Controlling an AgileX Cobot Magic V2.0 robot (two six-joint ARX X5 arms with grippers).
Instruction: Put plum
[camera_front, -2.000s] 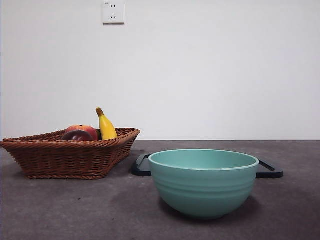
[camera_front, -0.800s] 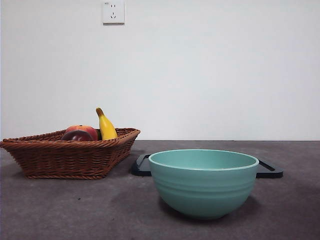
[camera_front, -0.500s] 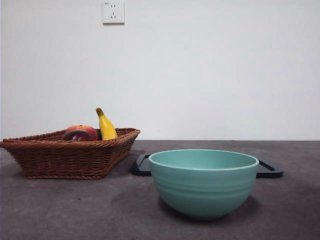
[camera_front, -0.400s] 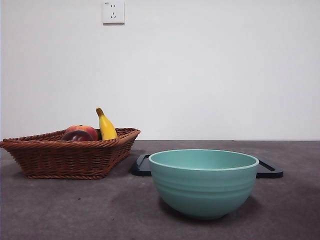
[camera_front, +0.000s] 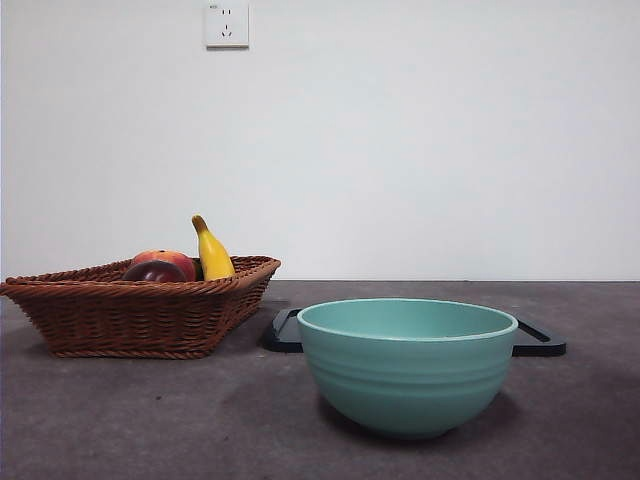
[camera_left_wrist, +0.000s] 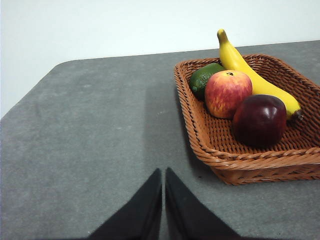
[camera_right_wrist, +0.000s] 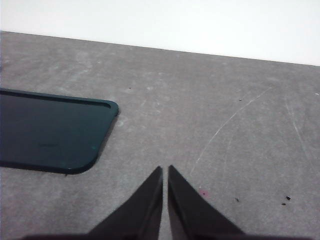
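Movement: only the right gripper has lowered since the earlier frames.
Plum: the glossy dark maroon plum (camera_left_wrist: 260, 119) is lying in the brown wicker basket (camera_left_wrist: 220, 145).
Surface: grey table (camera_front: 150, 420) is bearing the teal ceramic bowl (camera_front: 407, 365) under a white wall (camera_front: 420, 130).
Grippers: left gripper (camera_left_wrist: 163, 176) and right gripper (camera_right_wrist: 165, 174) are hovering, jaws pressed together.

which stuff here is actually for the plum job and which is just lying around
For the job:
plum, in the basket
left end effector, shut, near the basket

Lying about:
peach
banana
green fruit
bowl
dark tray
right end effector, shut, waiting over bare table
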